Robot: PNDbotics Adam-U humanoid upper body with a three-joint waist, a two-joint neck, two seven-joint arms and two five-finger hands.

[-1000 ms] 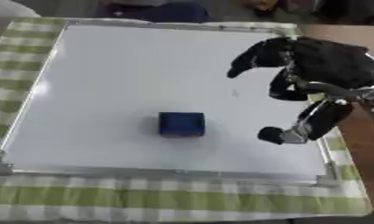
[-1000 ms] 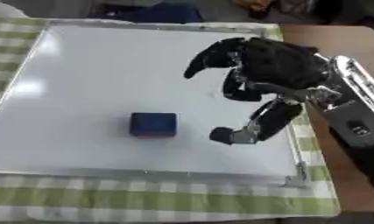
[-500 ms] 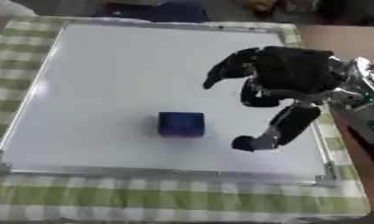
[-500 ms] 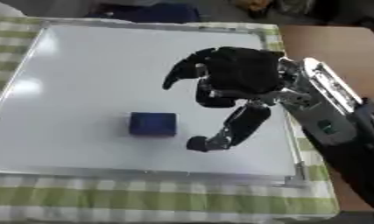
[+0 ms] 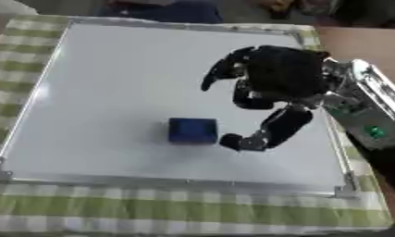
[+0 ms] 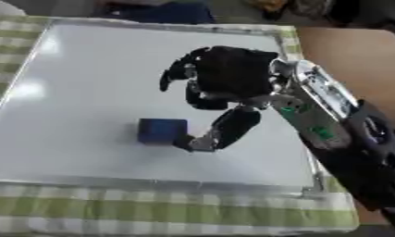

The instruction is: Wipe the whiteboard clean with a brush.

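Left eye view first: right hand (image 5: 274, 79) poised over right half of whiteboard (image 5: 111, 83), fingers spread and hooked downward, nothing held; thumb (image 5: 269, 132) stretched down and forward, tip just beside right edge of brush (image 5: 192, 130), contact not quite readable from either eye. Brush a small dark blue block, lying flat on board surface a little below centre, nearer the front frame than the back. Board itself white, no marks to be made out, silver frame all round with corner caps, resting on green and white checked cloth (image 5: 151, 210) that covers the tabletop. Silver and black forearm (image 6: 330, 125) coming in from the right side, crossing board's right frame. Curled fingers (image 5: 225, 71) hanging above the board, well back from the brush, apart from it. Bare brown tabletop (image 5: 354, 44) showing past the cloth at upper right. Dark blue shape (image 5: 164, 10) at far edge beyond board's back frame, too blurred to name. Left hand nowhere in either view
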